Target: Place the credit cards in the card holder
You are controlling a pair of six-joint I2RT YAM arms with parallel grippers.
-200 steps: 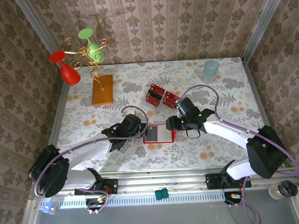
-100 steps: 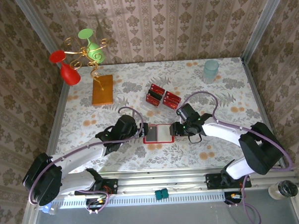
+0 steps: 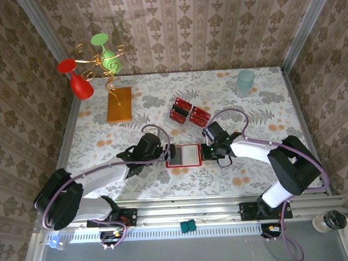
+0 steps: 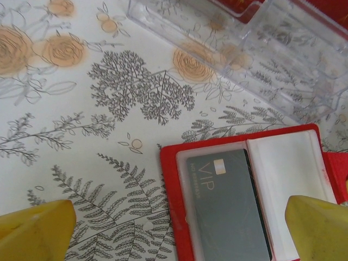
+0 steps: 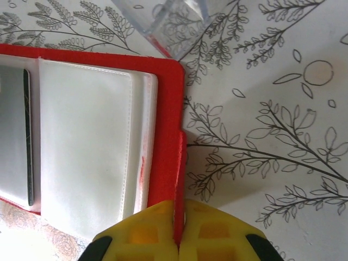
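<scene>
From above: card holder (image 3: 191, 156) open flat near the table's middle, long axis running 9 to 3 o'clock. Right gripper (image 3: 205, 151) at its 3 o'clock edge, jaws closed on the red cover. Left gripper (image 3: 167, 154) at the 9 o'clock edge, jaws spread wide, holding nothing. Credit cards (image 3: 185, 111) standing in a clear stand at 12 o'clock from the holder, near but apart, roughly 1 o'clock from the left gripper. Judging by that: free left arm better placed to fetch a card, right arm pinning the holder. Left wrist: yellow fingers (image 4: 33, 232) far apart at the bottom corners, holder (image 4: 169, 196) low between them toward 5 o'clock. Smooth red cover, glossy clear pockets, grey card (image 4: 225, 204) marked VIP in the left pocket, right pocket pale and empty. Clear stand (image 4: 244, 43) hard and transparent at 1 o'clock, over the floral tablecloth (image 4: 81, 109). Right wrist: yellow fingers (image 5: 215, 234) pressed together on the thin red edge at 6 o'clock. Holder (image 5: 168, 109) stretching off toward 10 o'clock, pliant pocket film, rounded corners.
</scene>
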